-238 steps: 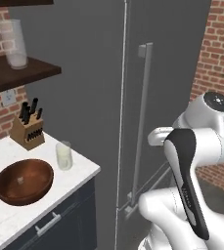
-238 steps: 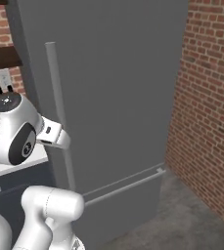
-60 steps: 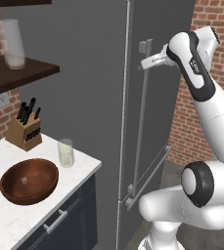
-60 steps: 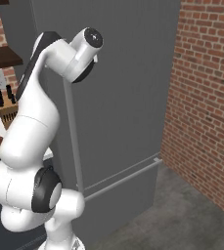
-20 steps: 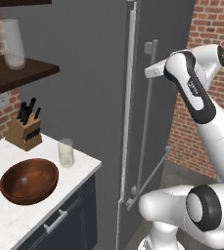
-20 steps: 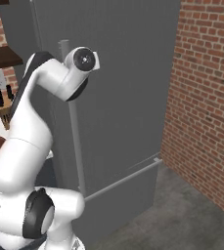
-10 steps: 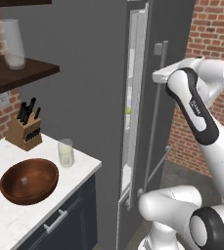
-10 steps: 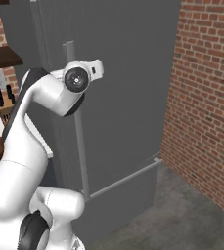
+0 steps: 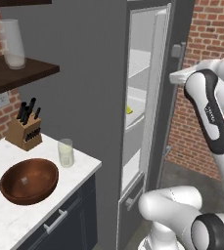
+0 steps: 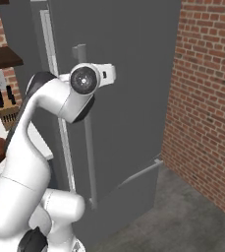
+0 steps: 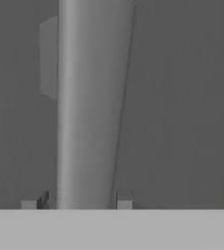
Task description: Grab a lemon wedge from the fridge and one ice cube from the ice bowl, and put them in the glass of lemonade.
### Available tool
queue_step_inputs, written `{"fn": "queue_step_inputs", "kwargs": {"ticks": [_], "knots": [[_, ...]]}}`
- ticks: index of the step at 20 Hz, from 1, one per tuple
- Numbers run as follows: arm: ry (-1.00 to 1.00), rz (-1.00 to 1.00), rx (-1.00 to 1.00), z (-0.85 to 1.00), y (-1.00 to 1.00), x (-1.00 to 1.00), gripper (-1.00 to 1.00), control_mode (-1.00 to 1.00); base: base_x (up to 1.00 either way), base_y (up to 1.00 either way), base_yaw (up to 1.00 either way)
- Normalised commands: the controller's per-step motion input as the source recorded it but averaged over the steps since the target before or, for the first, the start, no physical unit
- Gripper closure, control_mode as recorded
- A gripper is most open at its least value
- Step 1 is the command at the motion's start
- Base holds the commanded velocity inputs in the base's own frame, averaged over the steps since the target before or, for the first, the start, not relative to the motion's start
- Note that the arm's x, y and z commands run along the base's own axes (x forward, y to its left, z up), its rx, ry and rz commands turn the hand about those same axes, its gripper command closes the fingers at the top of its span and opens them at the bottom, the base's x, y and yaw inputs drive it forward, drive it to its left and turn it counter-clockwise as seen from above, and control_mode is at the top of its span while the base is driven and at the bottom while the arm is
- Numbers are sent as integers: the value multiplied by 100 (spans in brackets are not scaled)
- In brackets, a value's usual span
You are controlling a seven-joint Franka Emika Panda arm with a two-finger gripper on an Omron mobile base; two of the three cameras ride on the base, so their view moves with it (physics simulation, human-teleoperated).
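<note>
The dark grey fridge (image 9: pixel 91 68) has its door (image 9: pixel 156 97) swung partly open, baring white shelves. A tiny yellow-green lemon wedge (image 9: pixel 129 110) lies on a middle shelf. My gripper (image 9: pixel 175 78) is at the door's long light-grey handle (image 10: pixel 88 162), high up. In the hand view the handle (image 11: pixel 89 107) stands between the fingertips (image 11: pixel 124 203) with a gap on each side, so the gripper (image 11: pixel 79 204) is open around it. The brown ice bowl (image 9: pixel 8 188) sits on the counter with a pale cube (image 9: pixel 24 181) inside. The glass of lemonade (image 9: pixel 65 153) stands just behind it.
A knife block (image 9: pixel 25 132) stands at the back of the white counter (image 9: pixel 15 219). A tall frosted vase (image 9: pixel 13 45) rests on the dark wall shelf (image 9: pixel 20 73). A brick wall (image 10: pixel 207 98) runs close to the fridge's right.
The fridge door has swung wider open, exposing more of the white shelves and the lemon wedge. My arm has drawn back with the handle.
</note>
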Motion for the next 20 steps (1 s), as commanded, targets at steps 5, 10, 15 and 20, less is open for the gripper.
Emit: {"fn": "queue_step_inputs", "kwargs": {"ticks": [5,10,15,20], "knots": [[-4,-5,4,0,-100,-18,100,-100,0,0,0],[-13,-3,6,0,-100,-21,100,-100,0,0,0],[-14,-7,10,0,-83,-37,-100,-100,0,0,0],[-16,-10,5,8,-56,-57,-100,-100,0,0,0]]}}
